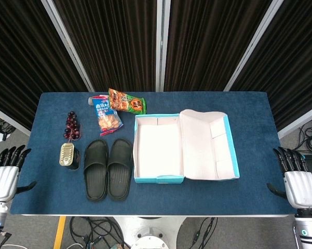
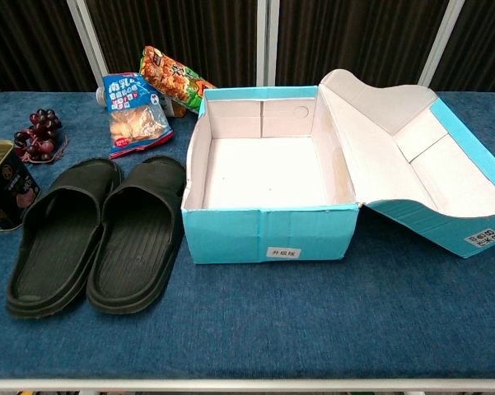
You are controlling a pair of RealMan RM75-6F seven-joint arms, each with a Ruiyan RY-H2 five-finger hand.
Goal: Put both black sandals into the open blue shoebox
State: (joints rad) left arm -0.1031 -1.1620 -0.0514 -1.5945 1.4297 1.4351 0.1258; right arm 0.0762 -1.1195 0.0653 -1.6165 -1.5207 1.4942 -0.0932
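Two sandals (image 1: 108,168) lie side by side, touching, just left of the open box (image 1: 158,179), long axes running toward and away from the robot. The left hand (image 1: 4,176) is the nearer; the right hand (image 1: 297,179) lies beyond the box. Both hands hover off the table edges, empty, fingers apparently spread.

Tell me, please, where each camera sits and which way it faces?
Head view: high, looking steeply down on the table; left hand and right hand show at its edges.
Chest view: low at the near edge, looking across; no hands show.
Both share the sandals, open shoebox, snacks, grapes, can.
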